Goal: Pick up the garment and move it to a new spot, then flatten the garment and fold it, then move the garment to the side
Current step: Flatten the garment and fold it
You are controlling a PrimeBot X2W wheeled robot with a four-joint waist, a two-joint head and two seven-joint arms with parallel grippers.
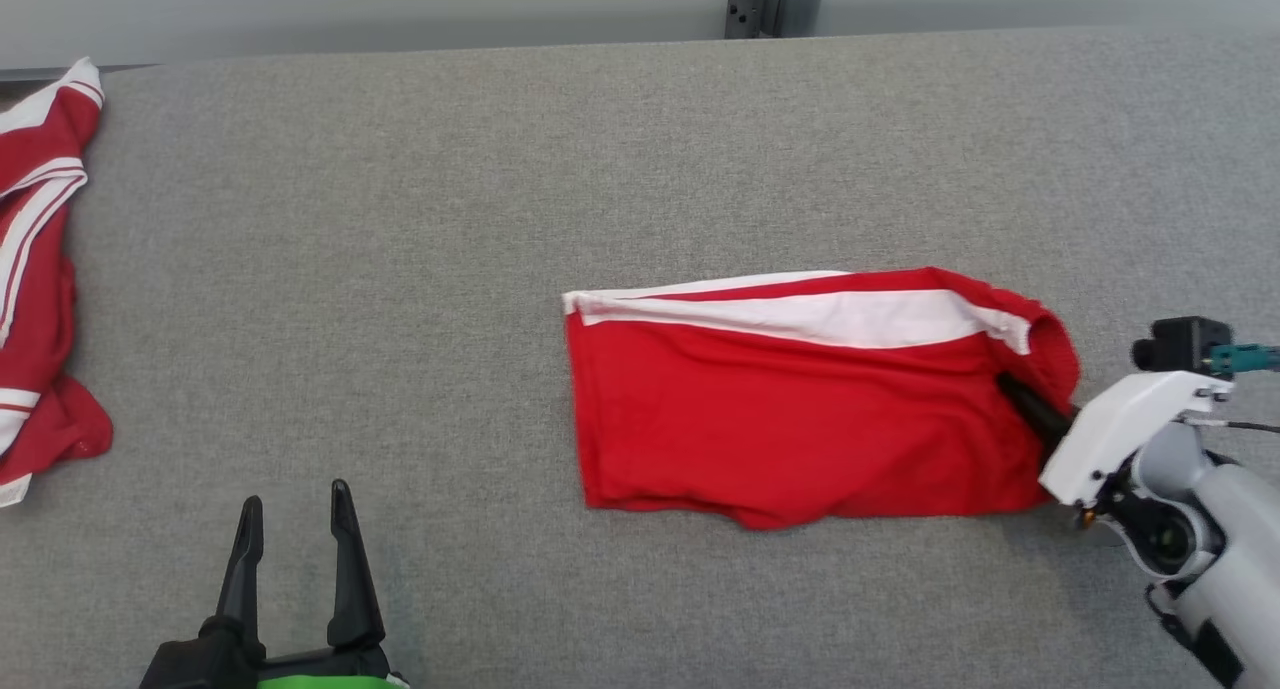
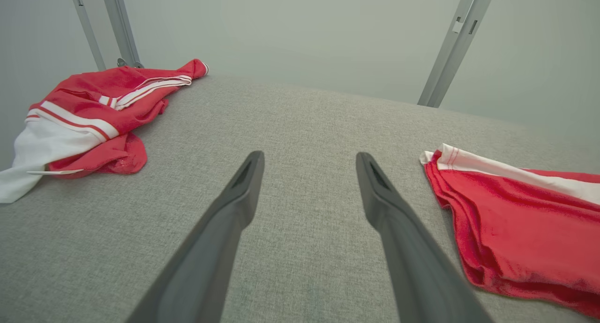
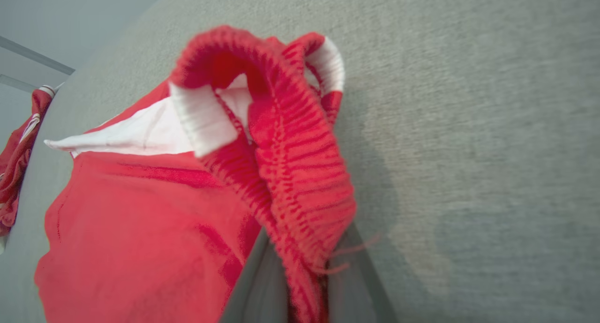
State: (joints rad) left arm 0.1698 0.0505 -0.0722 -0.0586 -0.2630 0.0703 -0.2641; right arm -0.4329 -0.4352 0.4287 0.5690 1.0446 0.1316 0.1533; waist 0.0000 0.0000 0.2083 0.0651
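Observation:
The garment is bright red with a white panel along its far edge. It lies folded flat on the grey table, right of centre. My right gripper is at its right end, shut on the ribbed elastic waistband. That band bunches up between the two dark fingers in the right wrist view. My left gripper stands open near the table's front left, well apart from the garment, with nothing between its fingers.
A second red and white garment lies crumpled at the table's far left edge, also seen as a heap in the left wrist view. Grey felt table surface stretches between the two. Metal posts stand behind the table.

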